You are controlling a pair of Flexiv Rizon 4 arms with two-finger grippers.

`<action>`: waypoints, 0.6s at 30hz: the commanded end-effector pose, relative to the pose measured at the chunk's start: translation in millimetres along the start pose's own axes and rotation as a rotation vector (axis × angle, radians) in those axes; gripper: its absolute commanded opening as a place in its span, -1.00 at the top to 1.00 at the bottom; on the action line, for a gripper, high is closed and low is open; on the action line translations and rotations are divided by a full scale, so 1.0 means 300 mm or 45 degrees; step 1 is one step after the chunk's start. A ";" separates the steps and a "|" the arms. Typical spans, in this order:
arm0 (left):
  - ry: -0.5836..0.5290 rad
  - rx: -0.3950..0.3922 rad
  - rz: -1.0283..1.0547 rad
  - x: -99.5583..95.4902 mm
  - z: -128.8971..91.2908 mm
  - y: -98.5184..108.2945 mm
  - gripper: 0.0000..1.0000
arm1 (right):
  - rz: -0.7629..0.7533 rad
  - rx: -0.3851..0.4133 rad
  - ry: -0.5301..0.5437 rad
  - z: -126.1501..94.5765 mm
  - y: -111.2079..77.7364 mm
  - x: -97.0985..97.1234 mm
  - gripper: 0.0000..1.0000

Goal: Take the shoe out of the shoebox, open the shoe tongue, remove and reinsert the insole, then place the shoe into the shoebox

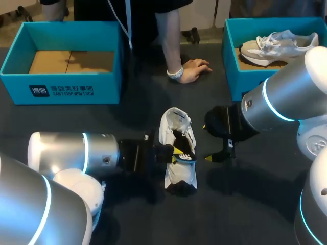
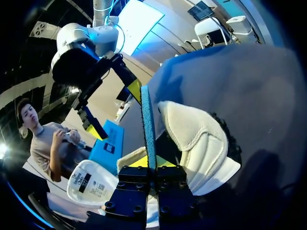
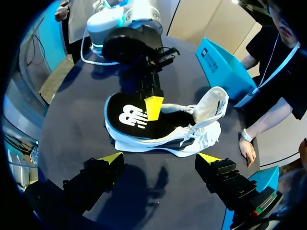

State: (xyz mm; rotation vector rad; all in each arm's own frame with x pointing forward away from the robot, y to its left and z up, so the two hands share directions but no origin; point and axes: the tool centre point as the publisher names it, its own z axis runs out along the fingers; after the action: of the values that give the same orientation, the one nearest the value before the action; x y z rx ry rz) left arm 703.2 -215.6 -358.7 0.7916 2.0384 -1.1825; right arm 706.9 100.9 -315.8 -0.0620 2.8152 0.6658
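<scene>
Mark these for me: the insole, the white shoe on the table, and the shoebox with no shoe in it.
insole [image 3: 129,115], right wrist view, its black top face.
white shoe [image 3: 160,142], right wrist view, its white side.
empty shoebox [image 1: 110,88], head view, its front wall.

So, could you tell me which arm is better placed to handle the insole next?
Left: the left gripper is shut on the insole at the shoe, while the right gripper hangs open beside it, holding nothing.
</scene>
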 end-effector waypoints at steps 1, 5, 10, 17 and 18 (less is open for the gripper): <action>-0.009 -0.016 0.006 -0.001 0.033 0.023 1.00 | 0.001 -0.002 -0.003 0.002 -0.001 0.004 -1.00; -0.008 -0.029 -0.005 0.001 0.044 0.044 1.00 | 0.001 -0.002 -0.003 0.002 -0.001 0.004 -1.00; -0.027 -0.003 0.007 -0.016 0.021 0.006 0.49 | 0.001 -0.002 -0.003 0.002 -0.001 0.004 -1.00; -0.025 0.021 0.024 -0.021 -0.021 -0.038 0.36 | 0.001 -0.002 -0.003 0.002 -0.001 0.004 -1.00; -0.022 0.027 0.023 -0.019 -0.023 -0.045 0.40 | 0.001 -0.002 -0.003 0.002 -0.001 0.004 -1.00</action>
State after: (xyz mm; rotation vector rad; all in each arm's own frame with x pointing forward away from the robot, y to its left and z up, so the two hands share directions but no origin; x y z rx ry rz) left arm 702.8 -225.1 -347.8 0.8023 2.0082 -1.1923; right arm 706.9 100.9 -315.8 -0.0621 2.8152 0.6658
